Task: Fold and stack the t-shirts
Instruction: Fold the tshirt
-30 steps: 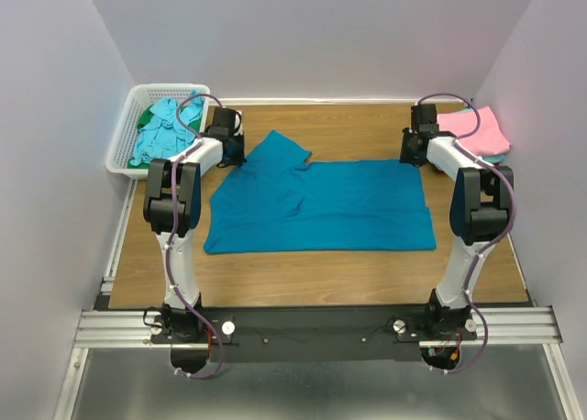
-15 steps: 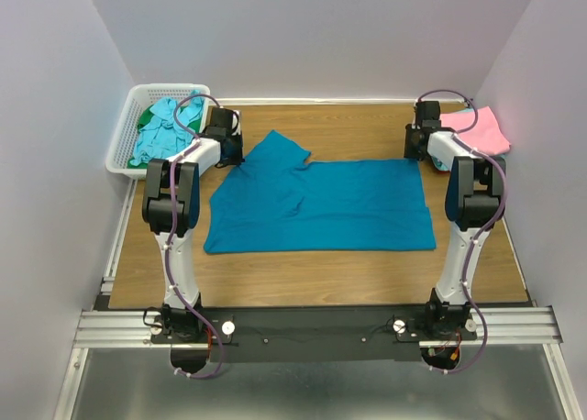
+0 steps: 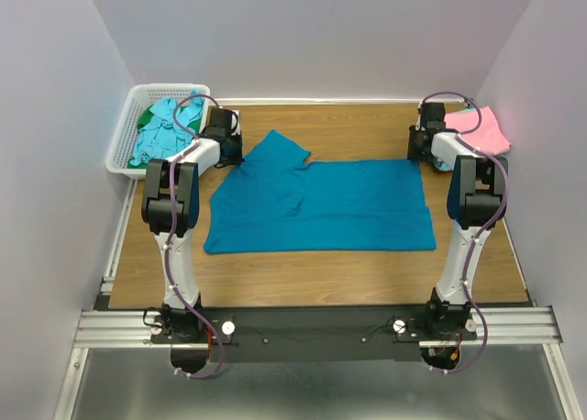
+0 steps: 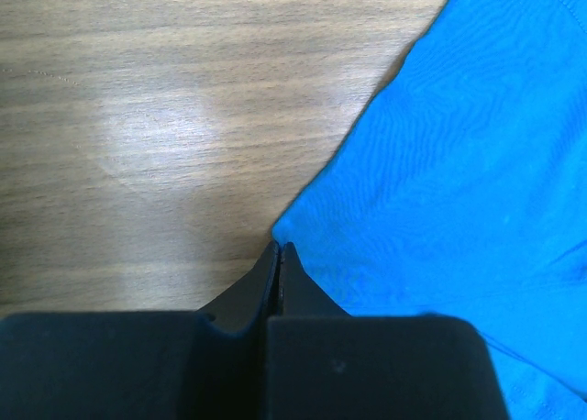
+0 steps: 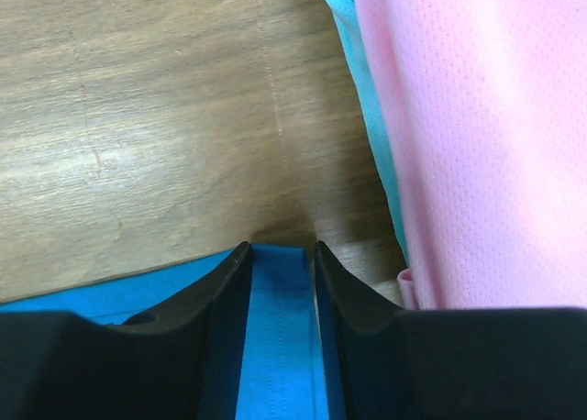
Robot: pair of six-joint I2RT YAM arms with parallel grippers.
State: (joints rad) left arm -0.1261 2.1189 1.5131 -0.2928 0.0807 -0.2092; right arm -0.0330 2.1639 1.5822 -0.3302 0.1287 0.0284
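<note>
The deep teal-blue t-shirt (image 3: 321, 204) lies spread flat on the wooden table. My left gripper (image 3: 240, 160) is at its far left edge. In the left wrist view the gripper (image 4: 278, 248) has its jaws pressed together, with the shirt's edge (image 4: 440, 163) pinched at the tips. My right gripper (image 3: 418, 156) is at the shirt's far right corner. In the right wrist view the gripper (image 5: 280, 248) has its jaws apart, and the shirt's hemmed corner (image 5: 280, 337) lies flat between them.
A folded pink shirt (image 3: 481, 131) over a pale turquoise one sits at the back right, close beside my right gripper, and also shows in the right wrist view (image 5: 477, 136). A white slotted basket (image 3: 124, 140) with aqua and green shirts (image 3: 165, 127) stands at the back left.
My right gripper has moved a little back and right, onto the shirt's far right corner. My left gripper has shifted slightly at the shirt's left edge. The shirt lies as before.
</note>
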